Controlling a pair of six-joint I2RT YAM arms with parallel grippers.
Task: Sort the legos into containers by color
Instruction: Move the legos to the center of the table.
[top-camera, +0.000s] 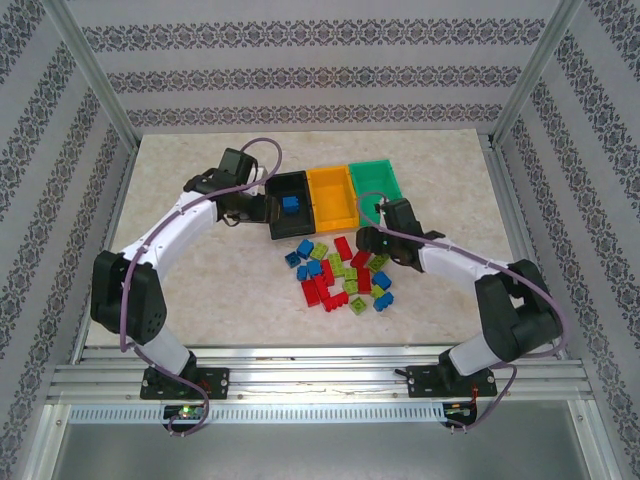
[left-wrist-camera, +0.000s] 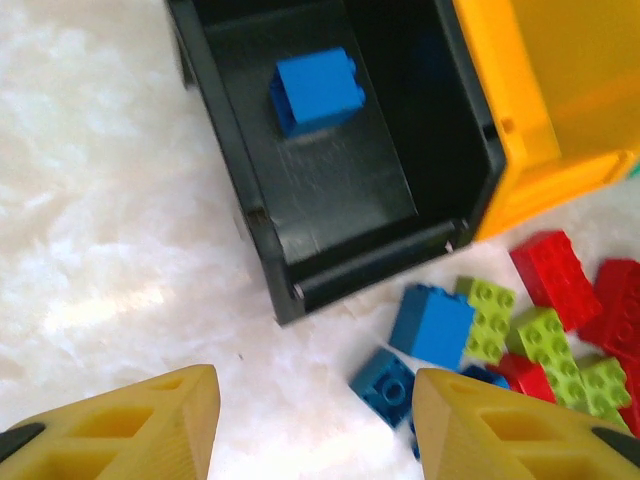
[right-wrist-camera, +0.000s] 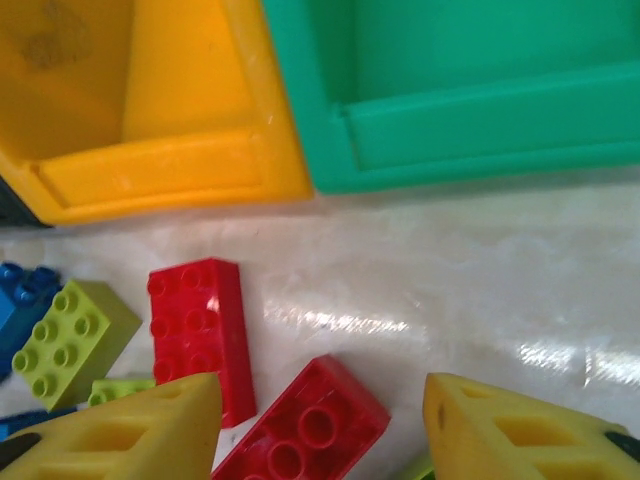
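Note:
Three bins stand in a row: black (top-camera: 276, 205), orange-yellow (top-camera: 333, 215) and green (top-camera: 375, 170). One blue brick (left-wrist-camera: 317, 90) lies in the black bin (left-wrist-camera: 260, 230). A pile of blue, red and lime legos (top-camera: 345, 275) lies just in front of the bins. My left gripper (left-wrist-camera: 315, 410) is open over bare table by the black bin's near corner, with a blue brick (left-wrist-camera: 385, 385) beside its right finger. My right gripper (right-wrist-camera: 322, 400) is open above an upturned red brick (right-wrist-camera: 305, 430), with a studded red brick (right-wrist-camera: 200, 330) to its left.
The orange-yellow bin (right-wrist-camera: 160, 170) and the green bin (right-wrist-camera: 480, 140) hold nothing that I can see. A lime brick (right-wrist-camera: 70, 340) lies left of the red ones. Patterned walls and a metal frame (top-camera: 95, 90) enclose the table. Bare table lies left and right of the pile.

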